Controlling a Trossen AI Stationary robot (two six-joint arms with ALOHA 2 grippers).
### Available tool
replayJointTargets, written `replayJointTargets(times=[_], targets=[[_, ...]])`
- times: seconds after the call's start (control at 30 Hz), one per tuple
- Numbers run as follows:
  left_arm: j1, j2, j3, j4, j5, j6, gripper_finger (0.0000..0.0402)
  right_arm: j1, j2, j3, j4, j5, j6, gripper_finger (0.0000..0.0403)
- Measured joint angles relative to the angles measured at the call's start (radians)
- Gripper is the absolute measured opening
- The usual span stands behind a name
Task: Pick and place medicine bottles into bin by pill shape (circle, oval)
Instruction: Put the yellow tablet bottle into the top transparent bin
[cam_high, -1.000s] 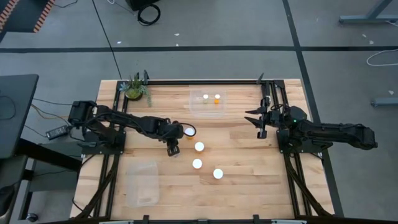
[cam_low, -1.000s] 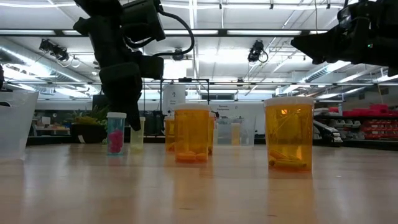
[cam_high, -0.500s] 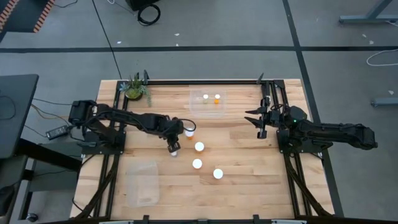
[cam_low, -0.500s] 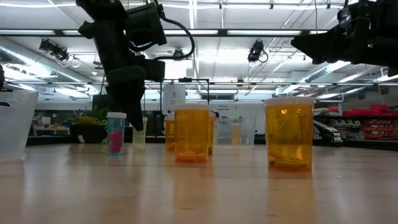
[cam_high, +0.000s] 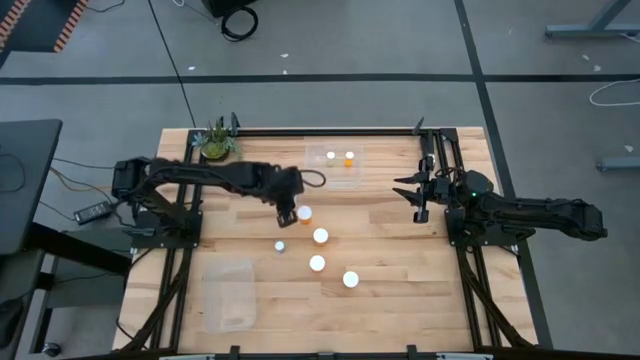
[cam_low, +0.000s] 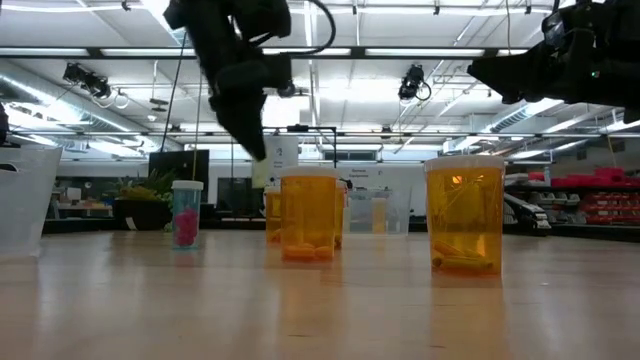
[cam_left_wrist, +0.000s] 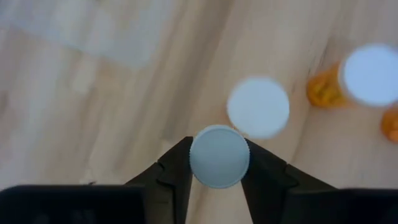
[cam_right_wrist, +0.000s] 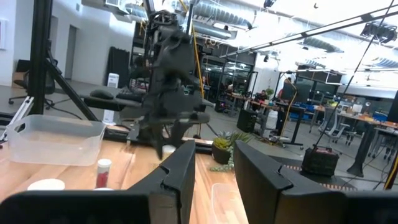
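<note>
A small white-capped medicine bottle (cam_left_wrist: 219, 156) is seen clamped between the dark fingers of the left gripper (cam_high: 287, 211) and lifted clear of the pale wooden table (cam_high: 400, 290), just beside an orange translucent bottle with a white cap (cam_high: 304, 214). A slim bottle of pink pills (cam_low: 186, 213) is left standing alone on the table nearby. Three more white-capped orange bottles (cam_high: 320, 236) are ranged in a loose line toward the table's front. Two bottles (cam_high: 349, 158) are held in the clear plastic bin (cam_high: 334, 165) at the far edge; a second clear bin (cam_high: 228, 293) sits at the near left. The right gripper (cam_high: 418, 193) is parked at the table's right side, its fingers partly apart and holding nothing.
</note>
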Motion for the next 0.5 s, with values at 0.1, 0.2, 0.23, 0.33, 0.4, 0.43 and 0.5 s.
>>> replayJointTargets(times=[0.1, 0.2, 0.23, 0.33, 0.4, 0.43, 0.5], targets=[[0.04, 0.0, 0.038, 0.02, 0.0, 0.042, 0.0131, 0.0, 0.0, 0.0, 0.0, 0.0, 0.0, 0.0115], [0.081, 0.0, 0.059, 0.071, -0.001, 0.07, 0.0128, 0.0, 0.0, 0.0, 0.0, 0.0, 0.0, 0.0115], [0.093, 0.0, 0.059, 0.096, -0.001, 0.074, 0.0126, 0.0, 0.0, 0.0, 0.0, 0.0, 0.0, 0.0115], [0.122, 0.0, 0.059, 0.172, -0.001, 0.099, 0.0123, 0.0, 0.0, 0.0, 0.0, 0.0, 0.0, 0.0115], [0.133, 0.002, 0.059, 0.22, -0.001, 0.127, 0.0124, 0.0, 0.0, 0.0, 0.0, 0.0, 0.0, 0.0115], [0.137, 0.008, 0.059, 0.256, -0.001, 0.139, 0.0126, 0.0, 0.0, 0.0, 0.0, 0.0, 0.0, 0.0115], [0.146, 0.014, 0.059, 0.307, 0.0, 0.148, 0.013, 0.0, 0.0, 0.0, 0.0, 0.0, 0.0, 0.0115]])
